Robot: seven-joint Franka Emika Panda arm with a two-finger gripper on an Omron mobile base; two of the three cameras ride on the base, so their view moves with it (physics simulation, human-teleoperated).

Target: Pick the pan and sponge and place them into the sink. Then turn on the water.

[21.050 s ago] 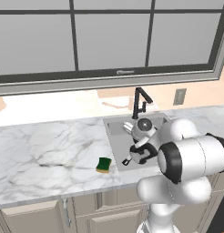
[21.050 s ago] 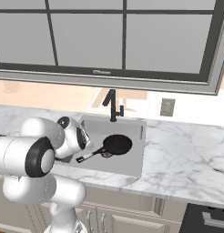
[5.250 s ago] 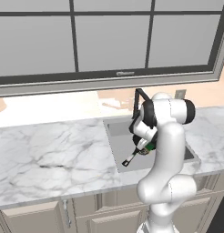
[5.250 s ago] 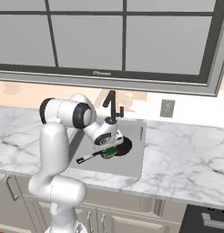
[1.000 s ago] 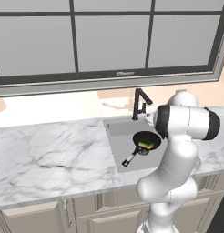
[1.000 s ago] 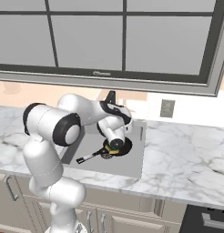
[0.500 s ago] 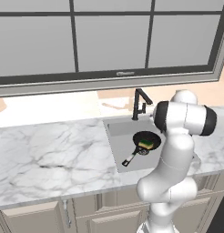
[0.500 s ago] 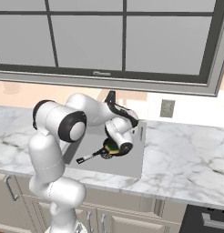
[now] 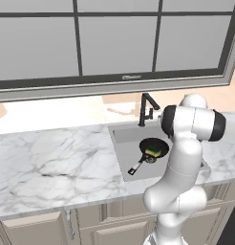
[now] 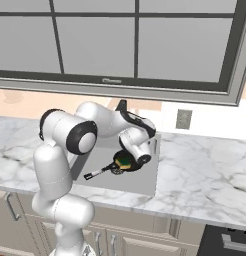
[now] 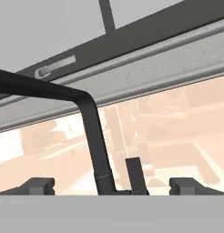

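From the left base view, the pan (image 9: 154,146) lies in the sink (image 9: 120,135) with the sponge (image 9: 154,151) on it. Right base view: same, beside the arm. Hand view: open jaws face the faucet (image 11: 93,132); its stiff, likely slick lever (image 11: 135,175) should be pushed near its tip.
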